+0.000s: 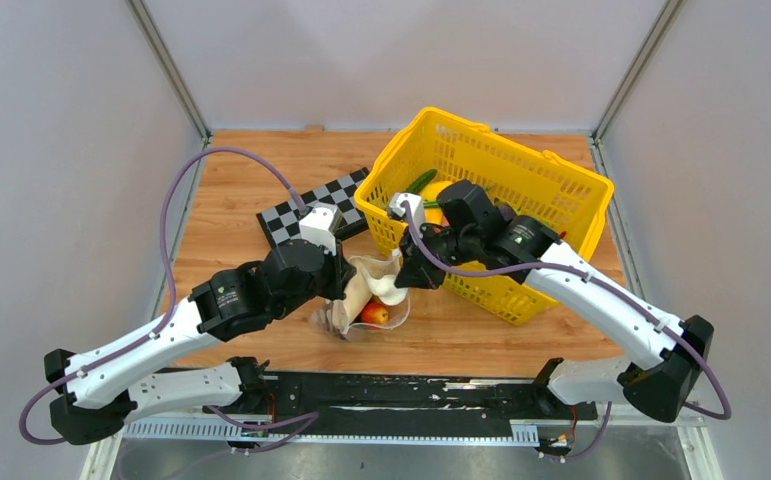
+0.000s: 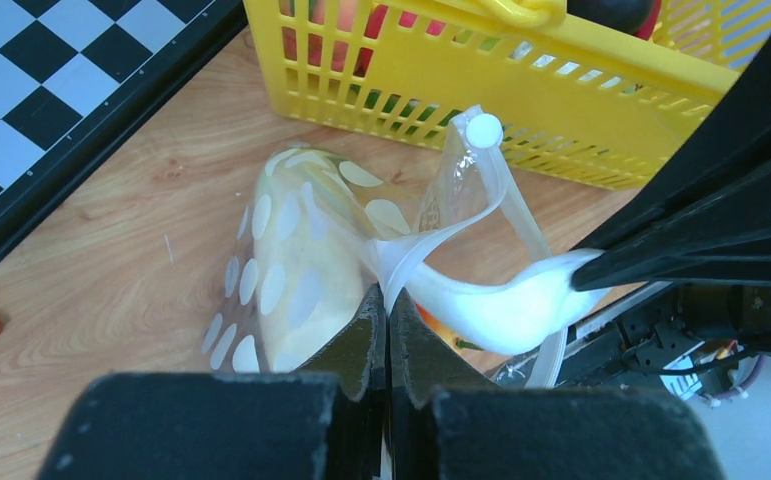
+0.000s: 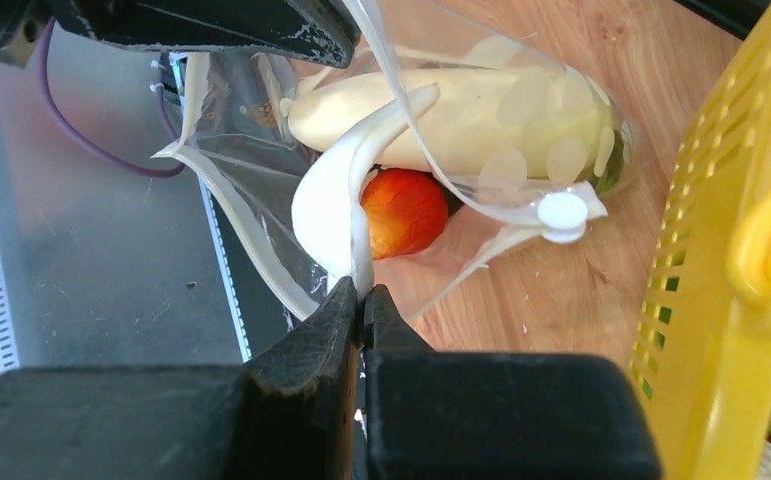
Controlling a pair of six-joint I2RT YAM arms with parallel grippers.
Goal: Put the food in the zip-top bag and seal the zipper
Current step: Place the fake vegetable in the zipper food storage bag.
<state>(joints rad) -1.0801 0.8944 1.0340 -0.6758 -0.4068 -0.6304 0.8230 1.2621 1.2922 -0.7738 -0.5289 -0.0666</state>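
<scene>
From above, the zip-top bag (image 1: 366, 300) lies on the wooden table just in front of the yellow basket (image 1: 521, 180), with the left gripper (image 1: 344, 278) and right gripper (image 1: 408, 268) meeting over its mouth; a checkerboard (image 1: 311, 210) sits to the basket's left. The left wrist view shows the left gripper (image 2: 388, 300) pressed together on the white zipper (image 2: 481, 300), the dotted bag (image 2: 281, 260) bulging on the side facing the basket (image 2: 521, 90) and the slider (image 2: 483, 130) near the basket wall. In the right wrist view the right gripper (image 3: 361, 295) holds a curved white piece of food at the bag's mouth; a cream-white vegetable (image 3: 441, 115) and a red fruit (image 3: 404, 210) rest inside, beside the basket (image 3: 721, 200). Some food appears bagged, other pieces lie in the basket, and the gaping mouth suggests sealing is not yet done.
</scene>
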